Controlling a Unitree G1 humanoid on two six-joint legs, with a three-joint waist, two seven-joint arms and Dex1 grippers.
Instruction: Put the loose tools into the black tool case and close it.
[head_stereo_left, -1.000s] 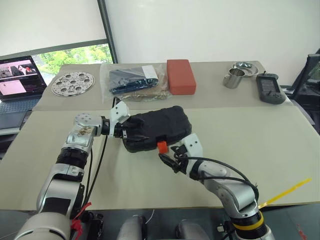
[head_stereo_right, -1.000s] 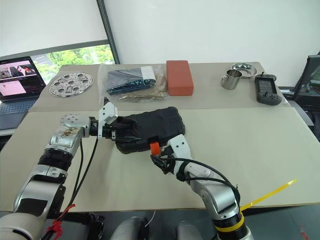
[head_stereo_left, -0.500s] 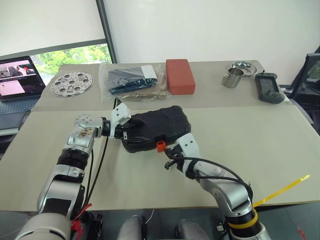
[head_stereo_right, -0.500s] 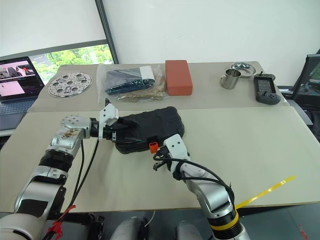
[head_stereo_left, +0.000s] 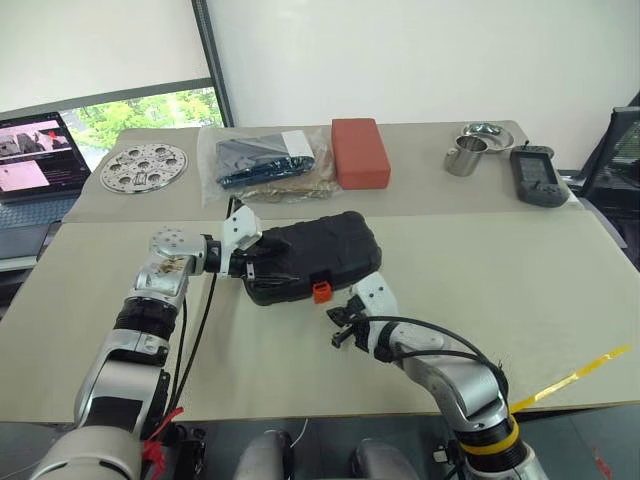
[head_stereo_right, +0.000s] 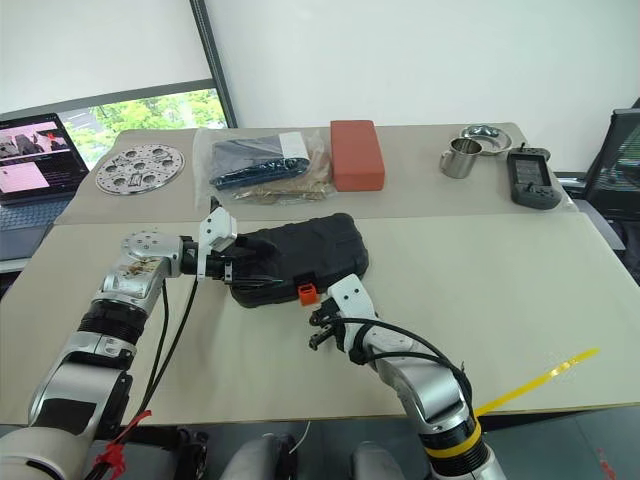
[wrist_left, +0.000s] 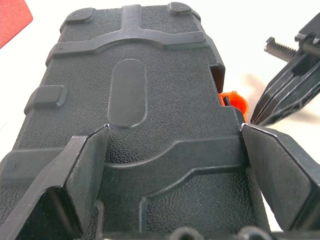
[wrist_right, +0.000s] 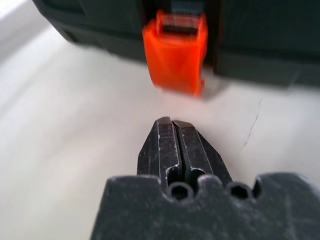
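The black tool case lies with its lid down in the middle of the table, its orange latch facing me. My left gripper is open wide at the case's left end, and its fingers straddle that end. I cannot tell whether they press on it. My right gripper is shut on nothing, low over the table. Its tips point at the latch from a short way off, without touching it. The loose tools are out of view.
Along the table's far side stand a perforated metal disc, a clear bag with dark contents, a red-brown block, a steel cup and a grey handheld device. A laptop sits far left. A yellow strip lies front right.
My right gripper's fingers have gone from open to shut just in front of the orange latch. The left gripper and the case have stayed where they were.
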